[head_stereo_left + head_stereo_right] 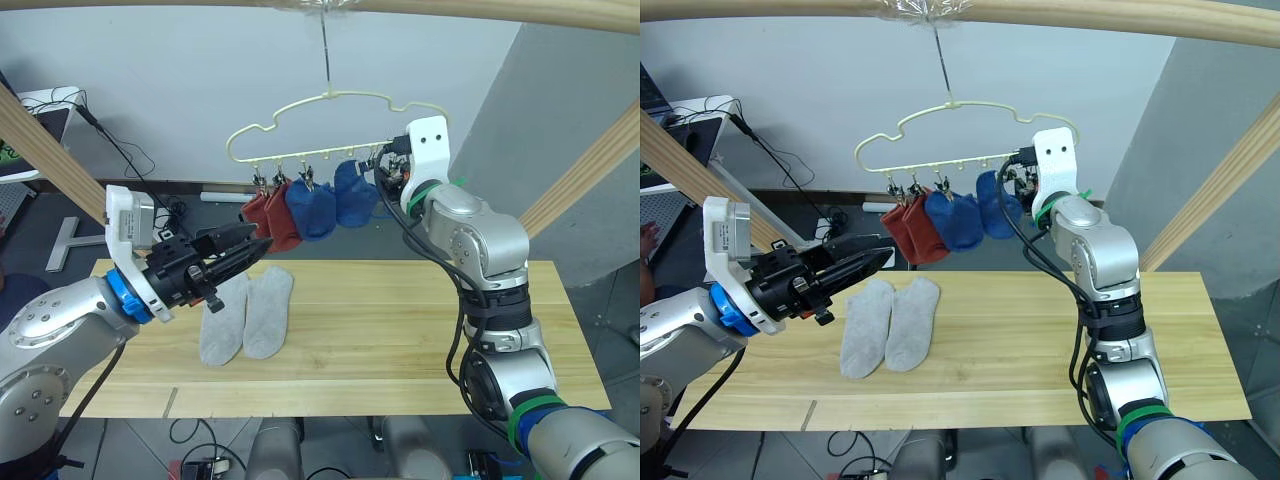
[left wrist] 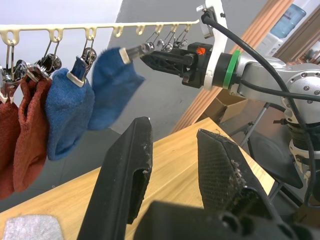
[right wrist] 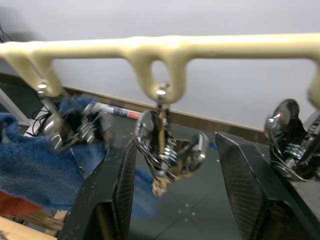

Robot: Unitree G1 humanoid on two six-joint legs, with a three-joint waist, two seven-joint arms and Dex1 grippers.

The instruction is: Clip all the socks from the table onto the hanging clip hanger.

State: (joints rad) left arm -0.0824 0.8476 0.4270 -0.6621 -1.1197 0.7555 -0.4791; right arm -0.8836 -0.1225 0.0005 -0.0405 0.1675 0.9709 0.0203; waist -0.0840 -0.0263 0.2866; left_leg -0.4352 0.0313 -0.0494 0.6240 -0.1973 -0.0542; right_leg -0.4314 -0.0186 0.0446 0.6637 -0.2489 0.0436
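The pale yellow clip hanger (image 1: pixel 300 157) hangs from a hook above the table (image 1: pixel 400 330). Two rust red socks (image 1: pixel 270 220) and two blue socks (image 1: pixel 312 210) are clipped along its bar. Two light grey socks (image 1: pixel 245 318) lie flat, side by side, on the left half of the table. My left gripper (image 1: pixel 255 245) is only partly open and empty, raised above the grey socks and pointing toward the hanging socks. My right gripper (image 1: pixel 385 170) is open at the right end of the hanger bar. A bare metal clip (image 3: pixel 162 162) hangs between its fingers (image 3: pixel 115 190).
A wooden beam (image 1: pixel 500 8) overhead carries the hanger's hook. Slanted wooden posts stand at the left (image 1: pixel 50 160) and right (image 1: pixel 590 170) of the table. Cables (image 1: pixel 130 160) lie on the floor behind the table.
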